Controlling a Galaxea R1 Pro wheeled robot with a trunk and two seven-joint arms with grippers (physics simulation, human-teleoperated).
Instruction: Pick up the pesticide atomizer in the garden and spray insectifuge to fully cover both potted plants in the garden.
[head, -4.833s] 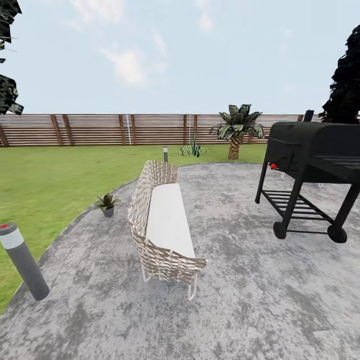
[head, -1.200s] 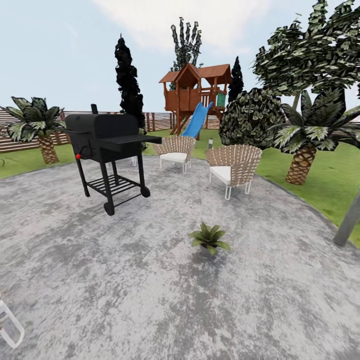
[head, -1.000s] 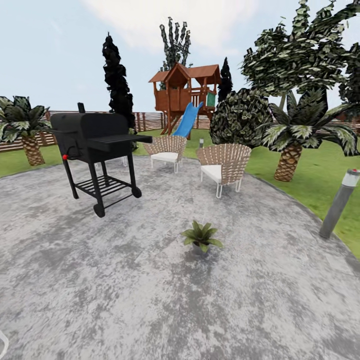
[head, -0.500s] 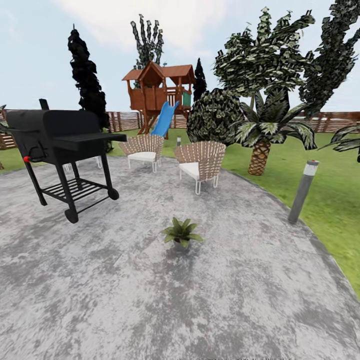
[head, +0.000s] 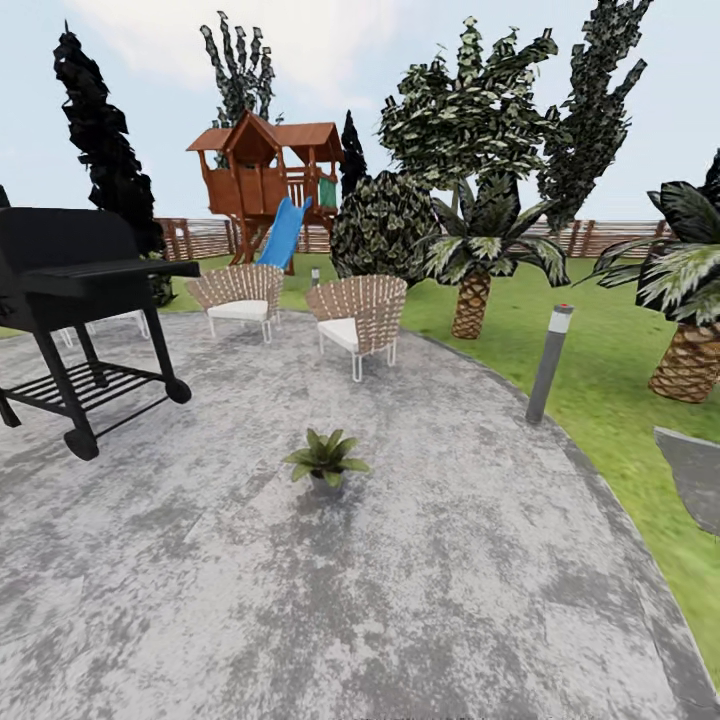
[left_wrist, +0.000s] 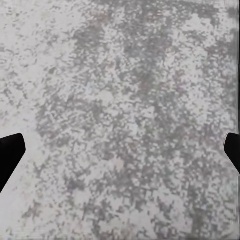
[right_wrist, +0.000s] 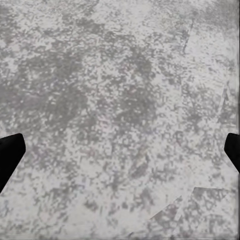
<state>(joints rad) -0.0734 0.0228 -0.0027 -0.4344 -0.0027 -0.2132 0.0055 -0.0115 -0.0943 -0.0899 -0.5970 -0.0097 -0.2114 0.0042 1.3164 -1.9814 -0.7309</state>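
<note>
One potted plant (head: 325, 460), a low rosette of pointed green leaves in a small grey pot, stands on the mottled grey stone patio (head: 300, 600) of the garden, a few steps ahead of me. Its leaves look plain green from here. The pesticide atomizer is out of view. In the left wrist view my left gripper (left_wrist: 120, 155) hangs open over bare patio stone, its dark fingertips (left_wrist: 10, 155) far apart. My right gripper (right_wrist: 120, 152) is likewise open above the stone, holding nothing.
A black wheeled grill (head: 80, 300) stands at the left. Two wicker chairs (head: 355, 315) sit beyond the plant. A grey bollard light (head: 548, 362) marks the patio's right edge, with lawn, palms (head: 480, 250) and a grey slab (head: 692, 475) beyond. A wooden playhouse (head: 265, 180) backs the fence.
The whole head view has swung to the right: the wicker bench and the plant beside it left the picture, and the grill, chairs and this plant slid leftward.
</note>
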